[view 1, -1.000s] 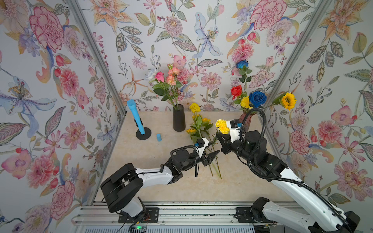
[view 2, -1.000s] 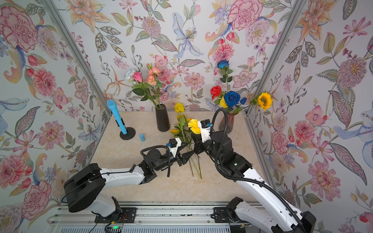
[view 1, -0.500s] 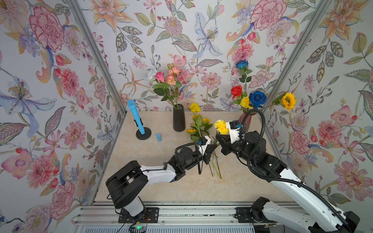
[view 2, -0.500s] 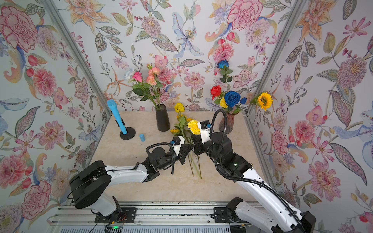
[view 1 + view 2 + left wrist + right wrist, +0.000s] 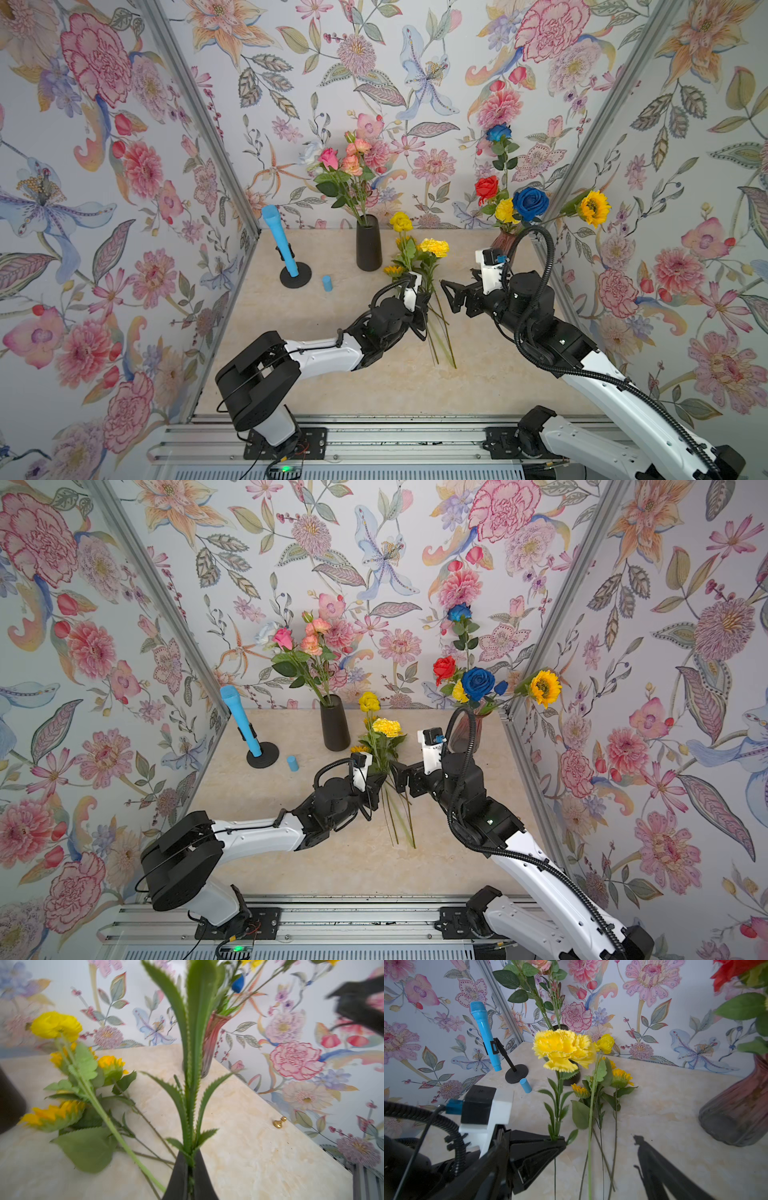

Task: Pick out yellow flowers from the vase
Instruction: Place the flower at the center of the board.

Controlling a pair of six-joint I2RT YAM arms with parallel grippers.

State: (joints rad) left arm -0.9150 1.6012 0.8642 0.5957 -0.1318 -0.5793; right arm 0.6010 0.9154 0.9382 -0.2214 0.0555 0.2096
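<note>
1. Heap of yellow flowers (image 5: 600, 1082) already out, lying flat on the surface (image 5: 316, 316), heads toward the back wall, just right of the black vase (image 5: 368, 249) of pink roses (image 5: 329, 158).
2. Ruffled yellow carnation (image 5: 434, 247) also clear of its vase, raised over the heap, stem pinched low down in the left hand (image 5: 190, 1155); not yet laid down.
3. Right hand (image 5: 449, 296) spread wide and empty, just beside that stem.
4. Left to do, judging by the pink glass vase (image 5: 737, 1109) at far right: one yellow pompom (image 5: 505, 210) and one big sunflower (image 5: 595, 208) standing in it among a red rose (image 5: 487, 187) and blue roses (image 5: 530, 201).
</note>
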